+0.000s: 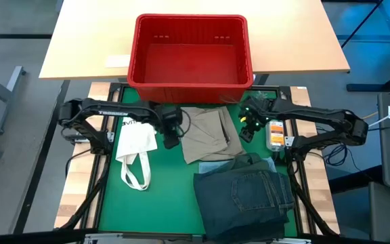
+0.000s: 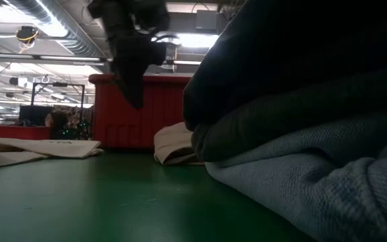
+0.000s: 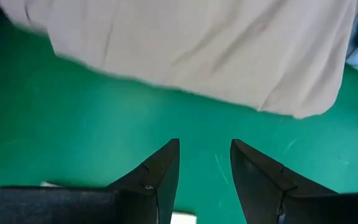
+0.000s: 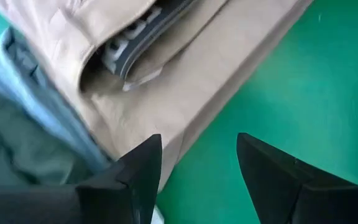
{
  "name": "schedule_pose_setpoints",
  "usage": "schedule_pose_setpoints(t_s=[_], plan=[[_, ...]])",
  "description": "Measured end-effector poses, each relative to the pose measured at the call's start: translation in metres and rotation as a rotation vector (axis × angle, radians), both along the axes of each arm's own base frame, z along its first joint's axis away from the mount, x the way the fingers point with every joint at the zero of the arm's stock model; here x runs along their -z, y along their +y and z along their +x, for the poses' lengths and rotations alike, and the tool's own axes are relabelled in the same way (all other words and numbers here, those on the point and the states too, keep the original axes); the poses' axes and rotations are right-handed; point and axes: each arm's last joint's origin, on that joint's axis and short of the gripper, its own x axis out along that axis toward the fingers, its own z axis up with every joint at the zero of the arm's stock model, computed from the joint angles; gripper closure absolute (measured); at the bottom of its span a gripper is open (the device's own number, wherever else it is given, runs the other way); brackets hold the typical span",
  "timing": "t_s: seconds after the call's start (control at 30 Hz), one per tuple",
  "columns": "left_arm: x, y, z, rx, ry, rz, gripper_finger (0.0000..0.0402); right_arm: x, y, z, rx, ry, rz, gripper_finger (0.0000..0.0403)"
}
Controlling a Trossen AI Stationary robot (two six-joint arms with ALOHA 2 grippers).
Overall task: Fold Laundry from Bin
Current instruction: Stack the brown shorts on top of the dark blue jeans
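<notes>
Left hand [image 1: 171, 140] and right hand [image 1: 247, 129] both hang open, holding nothing, either side of the khaki piece [image 1: 207, 134]. Red bin [image 1: 190, 81] sits empty on the counter [image 1: 87, 41] behind; folded jeans [image 1: 246, 193] stacked up front, tote [image 1: 135, 146] off left.

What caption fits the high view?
Empty red bin, khaki garment between two open claws, folded jeans stacked nearby.
</notes>
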Motion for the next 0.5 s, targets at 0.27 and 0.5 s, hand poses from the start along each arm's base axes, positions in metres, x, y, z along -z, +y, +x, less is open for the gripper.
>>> schedule_pose_setpoints(t_s=[0.27,0.5], plan=[[0.026,-0.010,-0.033,-0.122,-0.230,-0.077,0.0264,0.018,-0.010,0.010,0.071,-0.008,-0.031,0.0194],[0.046,-0.020,-0.036,-0.160,-0.292,-0.110,0.0264,0.033,-0.017,0.019,0.145,0.015,0.002,0.0194]])
